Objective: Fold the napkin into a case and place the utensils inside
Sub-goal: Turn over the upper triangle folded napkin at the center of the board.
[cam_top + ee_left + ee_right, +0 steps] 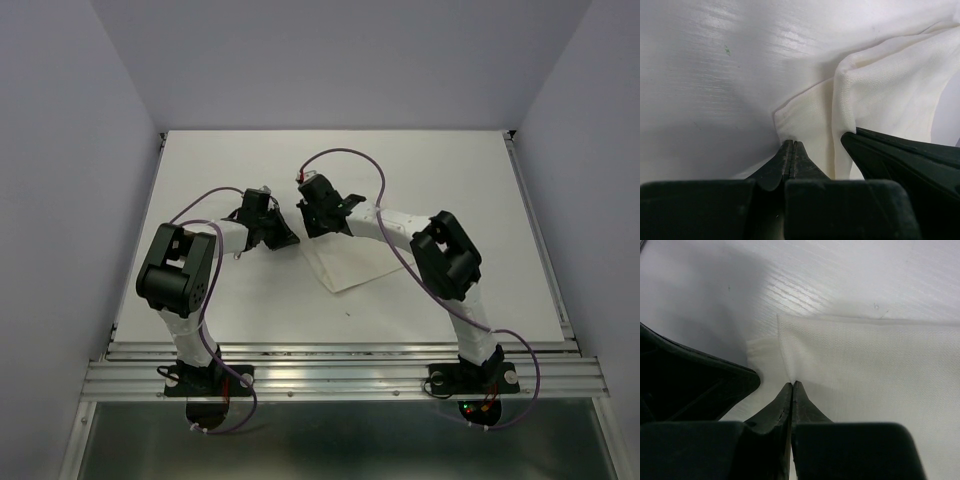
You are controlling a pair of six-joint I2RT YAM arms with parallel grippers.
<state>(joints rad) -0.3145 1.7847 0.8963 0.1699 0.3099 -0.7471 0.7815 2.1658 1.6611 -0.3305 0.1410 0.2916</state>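
The white napkin [347, 266] lies on the table between the two arms, and its far left corner is lifted. In the left wrist view the napkin [880, 90] rises in a soft fold, and my left gripper [791, 143] is shut on its corner edge. My right gripper [792, 384] is shut on the napkin [865, 365] just beside that corner, with a crease running up from its tips. From above, the left gripper [288, 238] and the right gripper [307, 230] stand almost touching. The utensils and the case are out of view.
The white tabletop [450, 180] is walled on three sides, with metal rails along its left, right and near edges. Each wrist view shows the other gripper's black body close by: the right one [905, 160] and the left one [690, 380].
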